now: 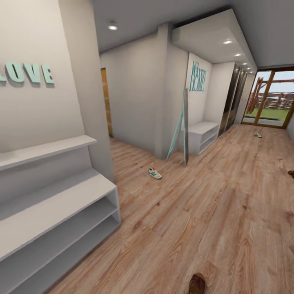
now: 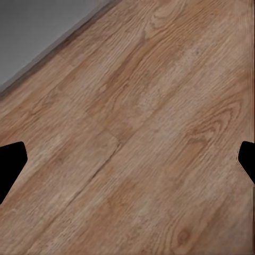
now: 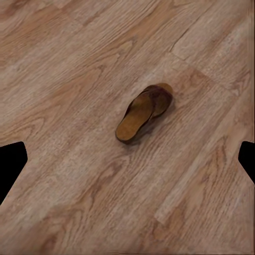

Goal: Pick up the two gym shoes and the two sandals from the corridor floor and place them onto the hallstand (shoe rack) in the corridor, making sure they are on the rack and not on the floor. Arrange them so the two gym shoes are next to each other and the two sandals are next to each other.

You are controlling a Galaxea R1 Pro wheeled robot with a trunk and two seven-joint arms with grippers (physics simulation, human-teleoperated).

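Grey hallstand [image 1: 61, 204] shelves bare; sandal [image 3: 143, 112] on corridor floor [image 1: 196, 212].

The corridor floor [image 1: 212, 212] looked like light brown wood-grain plank with a smooth, faintly satin finish, its knots and seams plain below the right claw [image 3: 127, 162]. The sandal [image 3: 144, 111] beneath that claw had a tan, matt, suede-like footbed and dark brown straps. The hallstand [image 1: 53, 204] showed a smooth, matt, pale grey painted surface.

Shoes [image 1: 154, 173] and sandal [image 3: 143, 112] apparently scattered on floor [image 1: 212, 204].
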